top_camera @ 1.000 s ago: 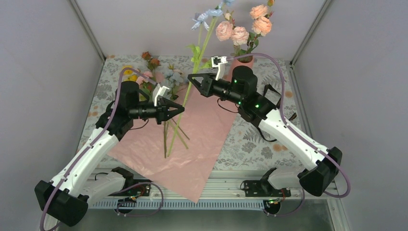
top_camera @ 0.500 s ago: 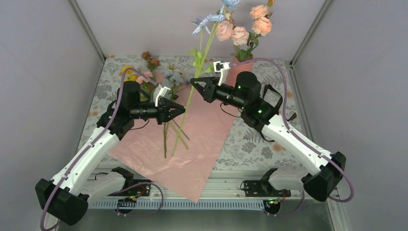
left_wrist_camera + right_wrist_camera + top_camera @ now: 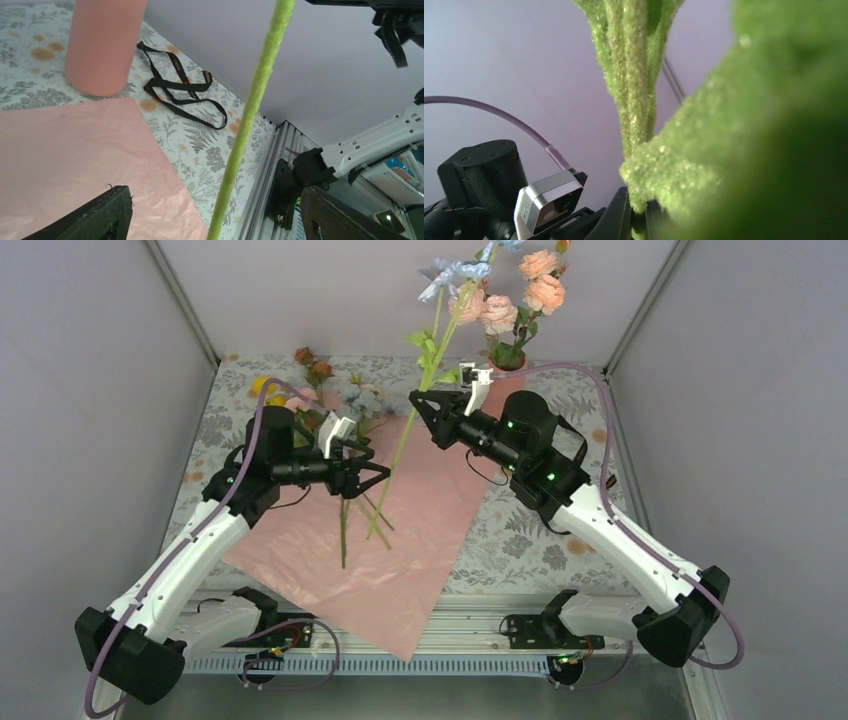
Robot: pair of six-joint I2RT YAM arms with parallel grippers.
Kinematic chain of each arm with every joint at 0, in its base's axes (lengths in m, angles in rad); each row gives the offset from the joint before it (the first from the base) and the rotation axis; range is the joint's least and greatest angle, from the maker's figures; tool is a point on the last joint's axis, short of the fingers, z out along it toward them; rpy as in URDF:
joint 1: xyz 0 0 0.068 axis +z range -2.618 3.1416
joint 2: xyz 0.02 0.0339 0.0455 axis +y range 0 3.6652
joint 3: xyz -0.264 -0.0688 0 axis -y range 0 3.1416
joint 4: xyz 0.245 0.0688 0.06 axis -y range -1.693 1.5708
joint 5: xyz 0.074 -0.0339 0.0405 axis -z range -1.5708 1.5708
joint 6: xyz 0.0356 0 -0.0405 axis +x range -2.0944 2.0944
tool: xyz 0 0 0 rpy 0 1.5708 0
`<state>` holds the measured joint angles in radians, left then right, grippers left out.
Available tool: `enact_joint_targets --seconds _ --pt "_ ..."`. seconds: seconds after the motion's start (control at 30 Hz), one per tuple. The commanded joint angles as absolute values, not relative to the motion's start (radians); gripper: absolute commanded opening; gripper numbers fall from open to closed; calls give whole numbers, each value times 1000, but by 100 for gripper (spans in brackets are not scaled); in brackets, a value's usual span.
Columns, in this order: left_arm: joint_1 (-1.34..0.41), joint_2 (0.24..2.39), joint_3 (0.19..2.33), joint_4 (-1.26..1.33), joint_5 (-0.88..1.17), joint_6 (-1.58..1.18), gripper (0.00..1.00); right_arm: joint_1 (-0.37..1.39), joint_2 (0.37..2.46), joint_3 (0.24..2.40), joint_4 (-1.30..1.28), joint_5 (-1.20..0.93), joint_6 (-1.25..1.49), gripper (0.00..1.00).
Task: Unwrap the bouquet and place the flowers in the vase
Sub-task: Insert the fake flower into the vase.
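The blue-flowered stem (image 3: pixel 405 440) leans steeply. Its long axis runs from its cut end low over the pink wrapping sheet (image 3: pixel 410 540) up and back to the right, and the pale blue blooms (image 3: pixel 455 270) sit high in front of the rear wall. The right end effector (image 3: pixel 414 400) is clenched on it a little above the middle. In the right wrist view the fuzzy green stalk (image 3: pixel 634 100) rises straight out of the pinched tips, and a blurred leaf (image 3: pixel 764 125) fills most of the right side.

The left end effector (image 3: pixel 376 478) is spread wide and grips nothing. In its wrist view the stem passes between the two fingers (image 3: pixel 95 217) and touches neither.

The vase (image 3: pixel 102 45) stands upright at the back right of the counter (image 3: pixel 520 530), just off the far corner of the sheet. From above, the right arm hides most of it. Pink and peach roses (image 3: pixel 500 312) already stand in it. A looped black strap (image 3: pixel 182 92) lies on the patterned cloth beside the vase.

The remaining flowers (image 3: pixel 318 370) lie at the back left (orange, yellow and pale blue heads, partly hidden by the left arm). Their stems (image 3: pixel 344 530) point toward the near edge across the flattened sheet.
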<state>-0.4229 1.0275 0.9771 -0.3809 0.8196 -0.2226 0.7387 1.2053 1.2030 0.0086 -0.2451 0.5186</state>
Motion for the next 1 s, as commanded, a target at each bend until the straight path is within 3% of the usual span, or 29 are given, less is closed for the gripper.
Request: enact_joint_targets --seconds 0.0,0.17,0.6,0.97 --pt "-423 1011 1016 -403 756 -209 87 746 1168 1206 25 -126 436 4" --pt "-423 991 1032 -418 712 -209 100 746 1154 1214 17 0 356 4" --pt "-423 973 989 -437 439 -210 100 746 1178 1406 -18 268 139 4" --pt "-423 980 934 -426 341 -176 100 745 1258 1593 4 410 -41 4"
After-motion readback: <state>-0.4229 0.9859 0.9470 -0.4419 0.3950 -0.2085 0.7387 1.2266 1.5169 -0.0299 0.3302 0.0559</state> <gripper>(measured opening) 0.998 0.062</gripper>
